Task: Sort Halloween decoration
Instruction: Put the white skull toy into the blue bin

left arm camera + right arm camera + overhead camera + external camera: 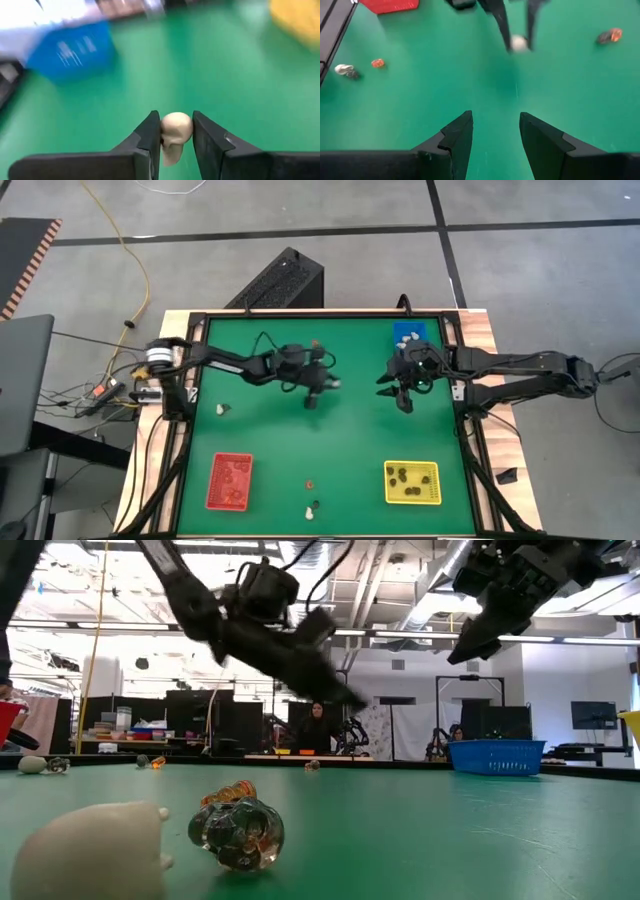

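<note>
My left gripper (176, 134) is shut on a whitish-cream, skull-shaped decoration piece (175, 131) above the middle of the green table (350, 430). The right wrist view shows the same piece (519, 43) between those fingers. My right gripper (495, 132) hangs open over the table's far right, near the blue tray (408, 333), with nothing between its fingers. Loose pieces lie near the front edge: a reddish one (309, 482), a dark one (316, 504) and a whitish one (310, 514). My left gripper pinches the cream piece by its two opposite sides (164, 131) between the two fingers, near their free ends. The fingers come from the table's left, slanting a little downward. The piece is lifted clear of the table, and its narrower end hangs below the fingers.
A red tray (229, 481) with reddish pieces stands at the near left. At the near right is a yellow tray (412, 483) with dark pieces. More loose pieces lie at the left (224, 409) and far middle (314, 343). The black table frame (190, 410) borders the mat.
</note>
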Robot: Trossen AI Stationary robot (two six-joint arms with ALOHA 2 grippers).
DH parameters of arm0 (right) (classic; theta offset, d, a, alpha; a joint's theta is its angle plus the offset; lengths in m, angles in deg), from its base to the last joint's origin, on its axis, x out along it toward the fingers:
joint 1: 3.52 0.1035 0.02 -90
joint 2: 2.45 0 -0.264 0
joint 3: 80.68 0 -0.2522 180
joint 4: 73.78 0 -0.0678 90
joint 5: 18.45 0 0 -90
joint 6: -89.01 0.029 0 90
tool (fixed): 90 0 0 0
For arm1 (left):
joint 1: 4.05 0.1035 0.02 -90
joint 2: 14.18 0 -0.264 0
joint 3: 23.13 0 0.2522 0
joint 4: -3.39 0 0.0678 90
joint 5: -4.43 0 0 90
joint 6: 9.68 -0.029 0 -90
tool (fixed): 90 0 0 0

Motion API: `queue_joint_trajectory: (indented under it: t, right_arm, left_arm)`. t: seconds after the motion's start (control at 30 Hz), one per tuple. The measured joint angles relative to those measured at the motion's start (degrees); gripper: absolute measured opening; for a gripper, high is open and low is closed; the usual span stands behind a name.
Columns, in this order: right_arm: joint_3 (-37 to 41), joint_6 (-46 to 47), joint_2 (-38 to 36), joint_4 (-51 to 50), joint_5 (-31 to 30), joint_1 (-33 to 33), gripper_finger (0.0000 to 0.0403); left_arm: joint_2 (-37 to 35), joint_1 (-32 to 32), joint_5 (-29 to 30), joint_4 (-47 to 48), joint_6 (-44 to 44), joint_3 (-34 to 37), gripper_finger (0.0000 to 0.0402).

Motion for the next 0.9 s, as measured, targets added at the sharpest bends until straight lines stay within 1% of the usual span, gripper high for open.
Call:
queue_joint_trajectory:
  t: [0.07,0.1,0.17,0.2,0.27,0.33,0.4,0.47,0.57,0.67,0.7,0.8,0.83,0.9]
  right_arm:
    - [0.00,-0.57,-0.32,0.72,-0.12,0.00,0.0193]
    - [0.04,-0.57,-0.57,1.14,-0.51,0.04,0.0193]
    - [0.04,-0.83,-1.35,1.89,-1.10,0.04,0.0193]
    - [0.04,-1.15,-1.82,1.89,-1.22,0.02,0.0193]
    - [0.04,-1.84,-2.80,2.44,-1.24,-0.02,0.0193]
    - [0.04,-2.05,-3.91,2.33,-1.24,-0.04,0.0193]
    - [0.04,-2.05,-5.07,2.57,-1.24,-0.04,0.0193]
    - [0.04,-2.06,-6.21,2.46,-1.24,-0.04,0.0193]
    - [0.04,-2.19,-7.90,2.42,-1.24,-0.04,0.0193]
    - [0.04,-2.85,-9.41,2.21,-1.22,-0.04,0.0193]
    - [0.04,-3.34,-9.69,2.23,-1.22,-0.04,0.0193]
    - [0.04,-3.58,-10.67,1.69,-1.22,-0.04,0.0193]
    - [0.04,-3.58,-10.76,1.40,-1.21,-0.04,0.0193]
    - [0.04,-3.54,-10.98,0.75,-1.20,-0.04,0.0193]
  left_arm:
    - [5.46,0.00,0.42,-13.19,4.95,-2.63,0.0074]
    - [8.44,-0.03,0.44,-18.04,7.60,-4.77,0.0075]
    - [14.86,-0.23,2.18,-24.63,12.53,-11.18,0.0076]
    - [18.18,-0.37,3.35,-25.55,14.88,-14.84,0.0076]
    - [24.82,-0.63,4.87,-25.11,18.07,-23.84,0.0075]
    - [30.96,-0.79,5.03,-23.70,20.35,-33.28,0.0075]
    - [36.08,-0.81,5.46,-21.92,21.84,-42.21,0.0077]
    - [40.59,-0.66,7.73,-18.98,22.23,-50.41,0.0078]
    - [46.53,-0.01,10.61,-12.85,21.73,-60.93,0.0077]
    - [51.37,0.48,12.04,-4.64,21.53,-70.92,0.0076]
    - [52.81,0.56,13.45,-2.10,21.41,-74.12,0.0076]
    - [56.95,0.66,16.61,4.12,21.25,-82.49,0.0087]
    - [57.81,0.66,16.79,4.28,21.31,-83.20,0.0094]
    - [58.24,0.66,17.20,-1.43,21.15,-81.37,0.0113]
